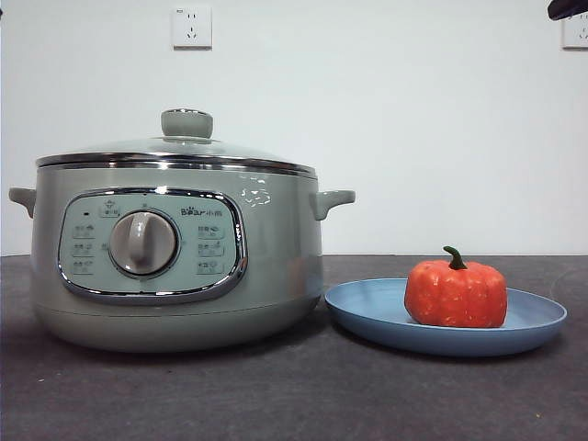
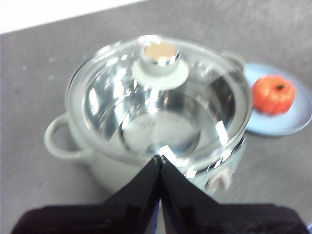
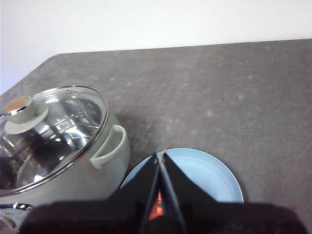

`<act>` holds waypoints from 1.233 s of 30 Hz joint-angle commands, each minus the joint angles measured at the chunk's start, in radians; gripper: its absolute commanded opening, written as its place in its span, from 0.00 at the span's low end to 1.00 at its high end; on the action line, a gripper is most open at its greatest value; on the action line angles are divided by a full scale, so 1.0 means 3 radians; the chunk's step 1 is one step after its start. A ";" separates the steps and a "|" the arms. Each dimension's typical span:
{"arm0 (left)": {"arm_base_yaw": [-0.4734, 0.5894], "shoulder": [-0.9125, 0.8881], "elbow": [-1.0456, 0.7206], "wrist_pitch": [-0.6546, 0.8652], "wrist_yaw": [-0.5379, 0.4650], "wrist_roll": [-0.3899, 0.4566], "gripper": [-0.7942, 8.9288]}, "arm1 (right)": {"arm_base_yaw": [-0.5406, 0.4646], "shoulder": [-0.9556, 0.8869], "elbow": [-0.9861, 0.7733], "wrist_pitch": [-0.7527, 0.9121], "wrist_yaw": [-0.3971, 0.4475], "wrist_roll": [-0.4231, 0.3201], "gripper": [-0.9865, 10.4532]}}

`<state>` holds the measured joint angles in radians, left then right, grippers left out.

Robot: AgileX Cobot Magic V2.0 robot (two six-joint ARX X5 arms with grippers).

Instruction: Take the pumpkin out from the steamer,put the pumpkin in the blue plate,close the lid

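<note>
All three steps look done: the pumpkin [image 1: 456,294] sits on the blue plate [image 1: 367,312] at lower right of the front view, just beside the steamer [image 1: 175,266], whose lid [image 1: 184,147] is on. Left gripper [image 2: 160,158] and right gripper [image 3: 161,155] hang above, jaws pressed together, empty; I'd say only withdrawing remains. Dark grey table [image 1: 276,395], white wall [image 1: 413,119] with sockets [image 1: 191,26]
</note>
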<state>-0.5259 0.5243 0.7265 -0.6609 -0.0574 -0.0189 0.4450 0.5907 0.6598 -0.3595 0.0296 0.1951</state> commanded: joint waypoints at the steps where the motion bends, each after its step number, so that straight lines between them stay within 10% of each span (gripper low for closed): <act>1: 0.0169 -0.0292 -0.0017 -0.0067 0.0023 0.0136 0.08 | 0.0004 -0.0009 -0.0020 0.0022 0.0010 0.0032 0.07; 15: 0.1760 -0.1595 -0.1058 0.0727 0.0216 0.0154 0.08 | 0.0004 -0.0009 -0.0020 -0.0219 0.0011 0.0032 0.07; 37: 0.1963 -0.1694 -0.2366 0.1478 0.0295 0.0086 0.08 | 0.0004 -0.0009 -0.0020 -0.0328 0.0011 0.0032 0.07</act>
<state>0.0589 0.0193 0.0322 -0.2207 0.0292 0.0147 0.4450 0.5907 0.6598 -0.4641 0.0296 0.1951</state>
